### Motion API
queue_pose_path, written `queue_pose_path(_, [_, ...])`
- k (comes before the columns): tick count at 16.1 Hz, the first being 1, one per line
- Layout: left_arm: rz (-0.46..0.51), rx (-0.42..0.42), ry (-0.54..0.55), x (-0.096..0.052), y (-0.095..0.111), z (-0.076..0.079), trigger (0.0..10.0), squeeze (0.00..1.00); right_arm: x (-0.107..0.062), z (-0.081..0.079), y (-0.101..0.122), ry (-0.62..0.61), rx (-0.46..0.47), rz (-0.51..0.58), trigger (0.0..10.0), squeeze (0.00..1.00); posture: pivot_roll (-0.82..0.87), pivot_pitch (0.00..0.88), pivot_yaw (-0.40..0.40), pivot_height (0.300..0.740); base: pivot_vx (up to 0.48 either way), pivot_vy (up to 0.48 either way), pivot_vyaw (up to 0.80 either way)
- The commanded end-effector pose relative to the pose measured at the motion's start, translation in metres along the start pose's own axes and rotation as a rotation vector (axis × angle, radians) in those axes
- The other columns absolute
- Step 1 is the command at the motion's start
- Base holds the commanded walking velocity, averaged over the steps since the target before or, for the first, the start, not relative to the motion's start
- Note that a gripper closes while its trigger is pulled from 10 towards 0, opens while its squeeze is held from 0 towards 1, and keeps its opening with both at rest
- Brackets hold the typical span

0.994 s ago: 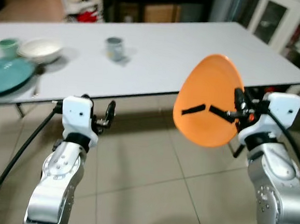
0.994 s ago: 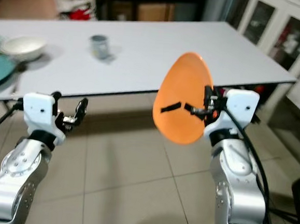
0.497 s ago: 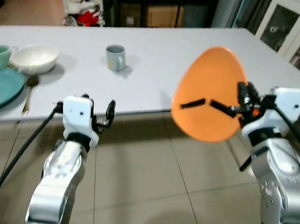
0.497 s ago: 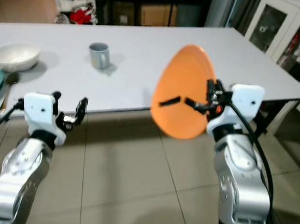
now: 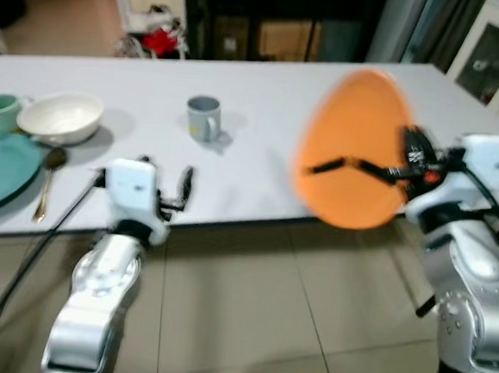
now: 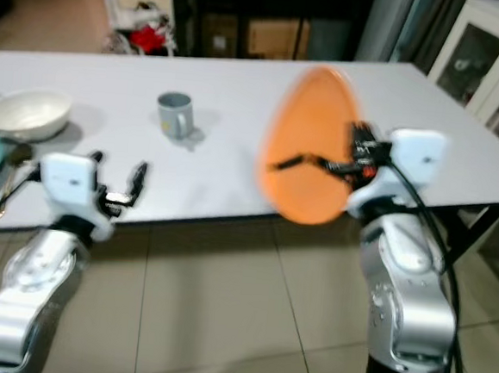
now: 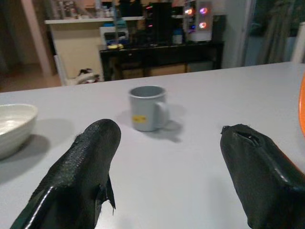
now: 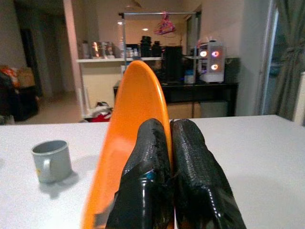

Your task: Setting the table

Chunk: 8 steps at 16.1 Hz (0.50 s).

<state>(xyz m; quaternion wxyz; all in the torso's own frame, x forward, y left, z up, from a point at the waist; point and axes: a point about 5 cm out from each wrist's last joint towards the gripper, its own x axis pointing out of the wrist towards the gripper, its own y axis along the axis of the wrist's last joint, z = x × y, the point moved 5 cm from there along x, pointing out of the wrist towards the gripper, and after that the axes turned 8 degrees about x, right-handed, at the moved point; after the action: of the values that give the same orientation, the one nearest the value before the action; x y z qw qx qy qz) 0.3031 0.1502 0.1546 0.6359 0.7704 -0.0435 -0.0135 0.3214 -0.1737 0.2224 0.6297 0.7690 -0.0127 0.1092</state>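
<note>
Gripping a round orange plastic plate on edge, the right gripper carries it above the white table's near edge; left gripper open at 9 o'clock. The thin rim could slip.

The two head views look forward and down from above the white table's near edge, taking in both arms and the tiled floor. Each wrist view looks low along its own fingers across the tabletop toward the far edge. All four share the grey mug.
</note>
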Motion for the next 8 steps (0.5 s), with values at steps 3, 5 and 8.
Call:
queue_pose_path(3, [0.016,-0.003,-0.026,0.002,0.005,0.009,10.0,0.00,0.002,0.007,0.016,-0.021,0.015,0.065,10.0,0.00,-0.01,0.000,0.011,0.740,0.431,0.000,0.00])
queue_pose_path(5, [0.015,-0.002,-0.027,0.001,0.005,0.009,10.0,0.00,0.003,0.008,0.015,-0.025,0.036,0.063,10.0,0.00,-0.01,0.000,0.012,0.740,0.431,0.000,0.00])
queue_pose_path(8, [0.014,0.002,-0.039,0.002,0.005,0.011,10.0,0.00,0.006,0.022,0.006,-0.099,0.197,0.019,10.0,0.00,-0.01,0.000,0.018,0.740,0.428,0.000,0.00])
